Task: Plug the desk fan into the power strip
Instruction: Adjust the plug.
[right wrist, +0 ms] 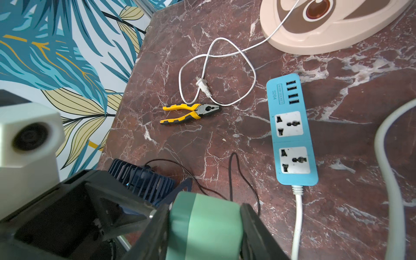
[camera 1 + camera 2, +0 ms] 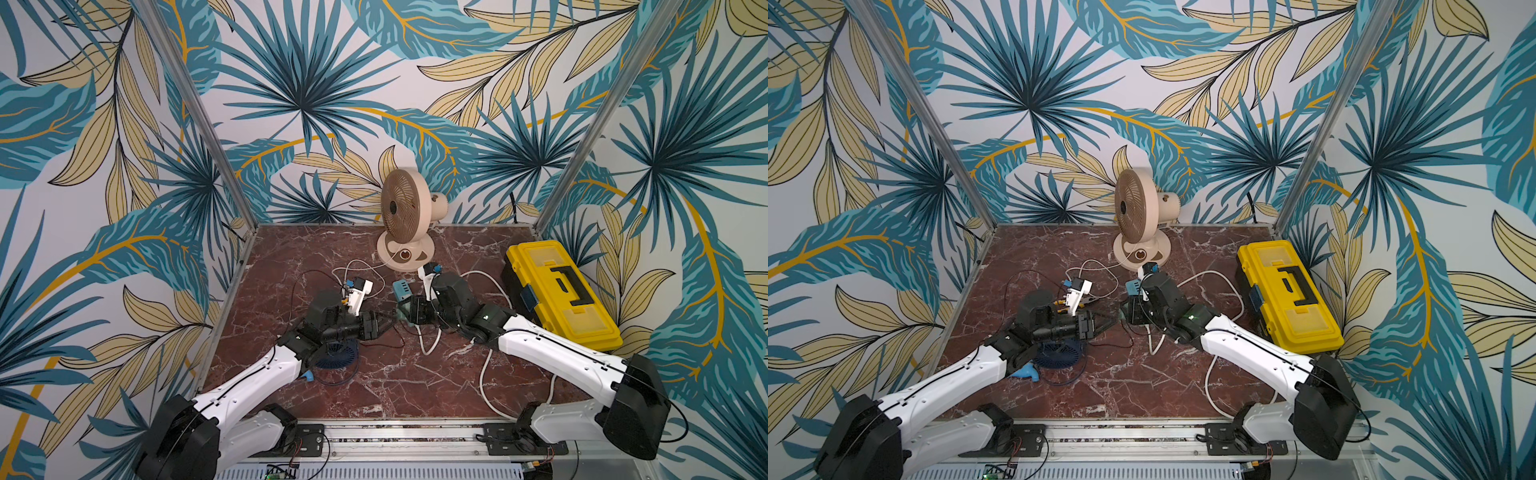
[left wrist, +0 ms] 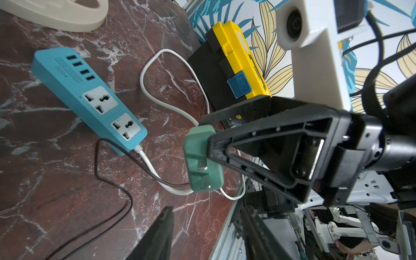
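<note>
Small blue fan (image 2: 340, 356) sits on the counter (image 2: 374, 390), partly under the left arm. Left end effector (image 2: 384, 323) has jaws spread wide, tips facing the right end effector (image 1: 203, 218), which is clamped on the green plug (image 3: 202, 162) (black cord trailing). Power strip (image 1: 292, 140) lies flat just beyond, sockets up. Beige fan (image 2: 401, 208) stands at the back.

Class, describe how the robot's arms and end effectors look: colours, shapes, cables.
The left arm and right arm have white shells, black joints and a thin black cable along them. The left end effector and right end effector are black with triangular open-frame fingers.
</note>
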`<act>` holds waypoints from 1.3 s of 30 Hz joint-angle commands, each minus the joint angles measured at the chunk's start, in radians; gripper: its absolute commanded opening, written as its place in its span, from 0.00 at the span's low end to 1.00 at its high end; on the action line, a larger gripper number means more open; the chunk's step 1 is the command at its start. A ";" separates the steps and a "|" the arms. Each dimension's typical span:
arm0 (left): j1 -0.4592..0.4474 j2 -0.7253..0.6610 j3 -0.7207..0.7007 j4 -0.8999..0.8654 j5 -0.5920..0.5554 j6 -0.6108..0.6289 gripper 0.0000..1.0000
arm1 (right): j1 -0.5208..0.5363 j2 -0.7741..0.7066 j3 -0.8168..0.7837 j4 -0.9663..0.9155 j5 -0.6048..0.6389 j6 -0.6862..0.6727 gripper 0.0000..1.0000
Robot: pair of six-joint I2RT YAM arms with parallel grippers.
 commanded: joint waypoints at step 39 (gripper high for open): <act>-0.046 0.075 0.136 -0.104 -0.146 0.055 0.00 | 0.000 -0.014 -0.099 0.142 -0.130 0.048 0.54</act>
